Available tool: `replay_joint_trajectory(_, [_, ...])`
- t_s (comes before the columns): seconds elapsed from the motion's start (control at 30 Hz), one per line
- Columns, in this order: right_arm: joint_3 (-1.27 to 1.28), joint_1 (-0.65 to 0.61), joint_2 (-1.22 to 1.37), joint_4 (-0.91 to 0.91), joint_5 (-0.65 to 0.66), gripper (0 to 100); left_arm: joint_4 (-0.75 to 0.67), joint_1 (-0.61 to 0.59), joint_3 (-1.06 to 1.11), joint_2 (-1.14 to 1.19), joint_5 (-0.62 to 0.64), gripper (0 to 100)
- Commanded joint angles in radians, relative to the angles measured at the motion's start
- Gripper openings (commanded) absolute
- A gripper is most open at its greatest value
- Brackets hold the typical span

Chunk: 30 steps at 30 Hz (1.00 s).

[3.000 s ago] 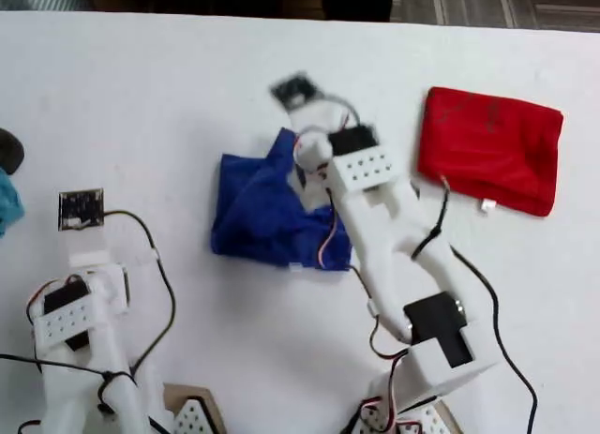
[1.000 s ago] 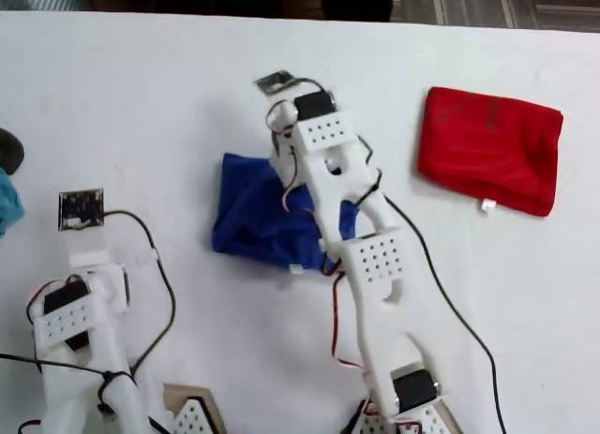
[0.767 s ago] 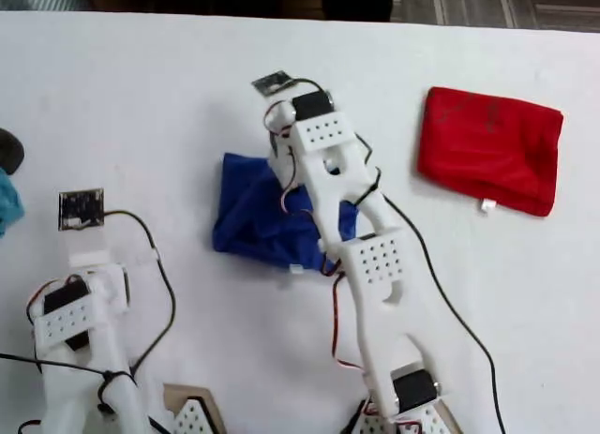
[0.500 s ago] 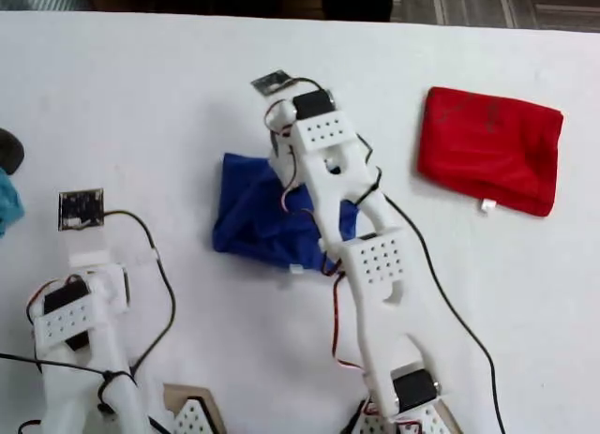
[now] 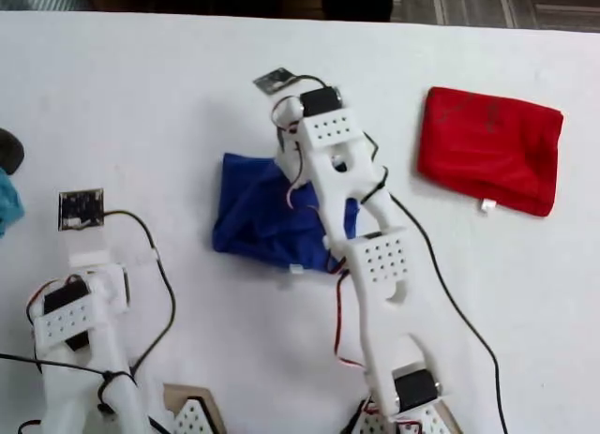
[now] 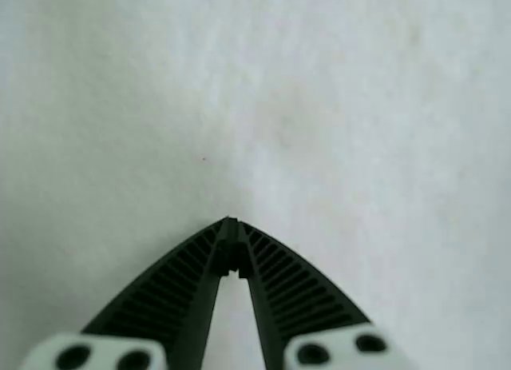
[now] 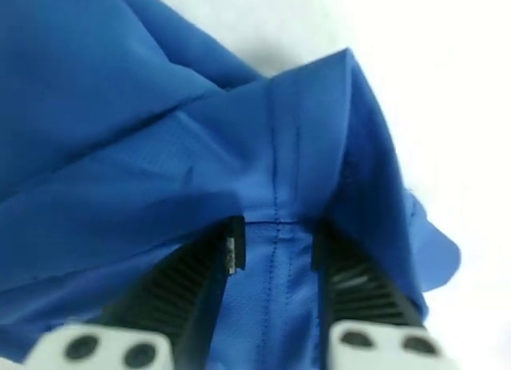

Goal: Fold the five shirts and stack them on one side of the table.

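We see a blue shirt lying crumpled and loosely half-folded in the middle of the table. Well apart, a red shirt lies flat, folded into a rectangle, toward the right side.

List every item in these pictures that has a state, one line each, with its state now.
Blue fabric shirt: loosely folded, rumpled, lying mid-table.
Red fabric shirt: folded into a neat rectangle, lying flat.
Left gripper: shut, holding nothing, over the white table.
Right gripper: open, fingers on either side of a raised fold of the blue fabric shirt.
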Motion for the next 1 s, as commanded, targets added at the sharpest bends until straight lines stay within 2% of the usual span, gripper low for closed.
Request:
replay_joint_trajectory(0.0, [-0.034,0.027,-0.096,0.016,0.035,14.9,-0.014,-0.005,-0.004,-0.018,0.009,3])
replay_joint_trajectory(0.5, [-0.028,0.024,-0.044,0.015,0.038,14.7,-0.014,-0.005,-0.004,-0.018,0.009,3])
replay_joint_trajectory(0.57, [-0.032,0.024,-0.022,0.013,0.038,12.3,-0.014,-0.005,-0.004,-0.018,0.009,3])
replay_joint_trajectory(0.67, [-0.051,0.03,-0.028,0.012,0.034,2.2,-0.014,-0.005,-0.004,-0.018,0.009,3])
replay_joint_trajectory(0.97, [-0.127,0.03,-0.137,0.018,0.031,1.9,-0.014,-0.005,-0.004,-0.018,0.009,3])
